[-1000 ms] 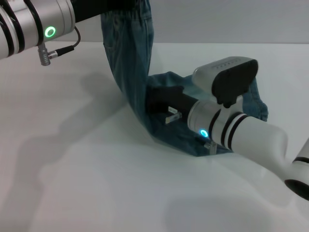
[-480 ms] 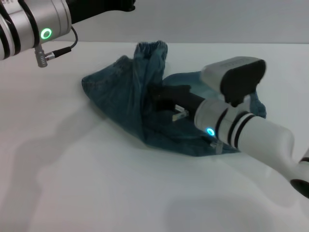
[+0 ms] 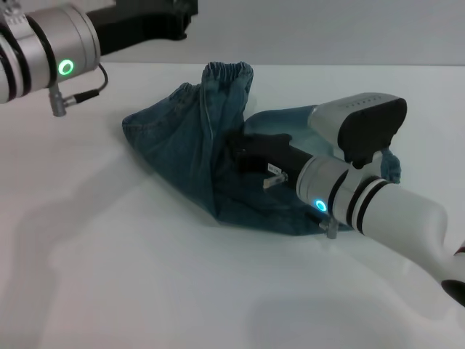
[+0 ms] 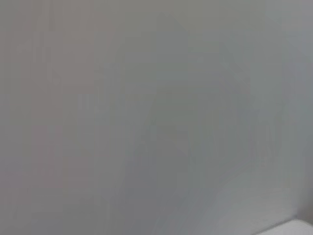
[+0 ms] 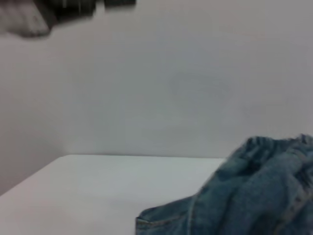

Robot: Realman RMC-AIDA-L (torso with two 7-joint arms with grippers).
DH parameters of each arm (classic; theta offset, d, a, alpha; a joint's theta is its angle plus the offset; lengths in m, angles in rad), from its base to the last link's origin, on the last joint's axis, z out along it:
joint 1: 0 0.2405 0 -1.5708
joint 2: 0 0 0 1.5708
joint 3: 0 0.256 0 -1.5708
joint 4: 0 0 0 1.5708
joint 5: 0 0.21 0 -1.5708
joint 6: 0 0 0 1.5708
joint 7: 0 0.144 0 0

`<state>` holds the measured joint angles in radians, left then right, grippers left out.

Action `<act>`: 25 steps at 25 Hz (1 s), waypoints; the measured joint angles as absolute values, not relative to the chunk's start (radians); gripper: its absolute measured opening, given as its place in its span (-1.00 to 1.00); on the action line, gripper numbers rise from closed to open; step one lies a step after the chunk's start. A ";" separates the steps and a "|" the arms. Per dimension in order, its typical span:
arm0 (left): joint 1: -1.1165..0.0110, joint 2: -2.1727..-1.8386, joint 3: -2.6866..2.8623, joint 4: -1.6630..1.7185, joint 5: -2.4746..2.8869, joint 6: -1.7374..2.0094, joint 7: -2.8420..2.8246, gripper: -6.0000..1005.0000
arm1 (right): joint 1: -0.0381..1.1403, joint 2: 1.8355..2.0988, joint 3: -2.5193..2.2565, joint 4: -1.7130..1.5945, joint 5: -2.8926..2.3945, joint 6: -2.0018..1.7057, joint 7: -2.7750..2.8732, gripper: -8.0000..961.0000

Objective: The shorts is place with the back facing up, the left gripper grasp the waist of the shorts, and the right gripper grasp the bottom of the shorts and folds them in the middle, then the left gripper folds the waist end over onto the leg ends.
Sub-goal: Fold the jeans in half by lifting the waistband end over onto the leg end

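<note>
My left end effector point(image 3: 185, 16) is clear of the shorts point(image 3: 196, 145), its grip unreadable; they lie crumpled mid-table point(image 3: 109, 276), waist point(image 3: 229, 71) upright. My right end effector point(image 3: 243, 149) rests on denim, grip hidden.
</note>
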<state>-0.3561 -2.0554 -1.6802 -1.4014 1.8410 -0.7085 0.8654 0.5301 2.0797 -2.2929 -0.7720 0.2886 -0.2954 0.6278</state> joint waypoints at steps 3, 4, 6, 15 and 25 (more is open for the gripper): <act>-0.420 -2.054 -1.713 -1.278 1.843 -0.734 0.869 -0.98 | 0.518 2.079 -2.291 -0.778 0.289 -0.297 0.628 -0.94; -0.452 -2.054 -1.725 -1.230 1.848 -0.752 0.869 -0.98 | 0.517 2.079 -2.293 -0.781 0.289 -0.297 0.627 -0.94; -0.508 -2.054 -1.735 -1.143 1.868 -0.780 0.869 -0.91 | 0.518 2.079 -2.299 -0.786 0.288 -0.295 0.624 -0.94; -0.625 -2.060 -1.690 -0.996 1.951 -0.797 0.865 -0.25 | 0.516 2.078 -2.312 -0.795 0.287 -0.291 0.623 -0.94; -0.642 -2.059 -1.692 -0.979 2.005 -0.765 0.858 0.17 | 0.515 2.078 -2.324 -0.801 0.287 -0.290 0.622 -0.93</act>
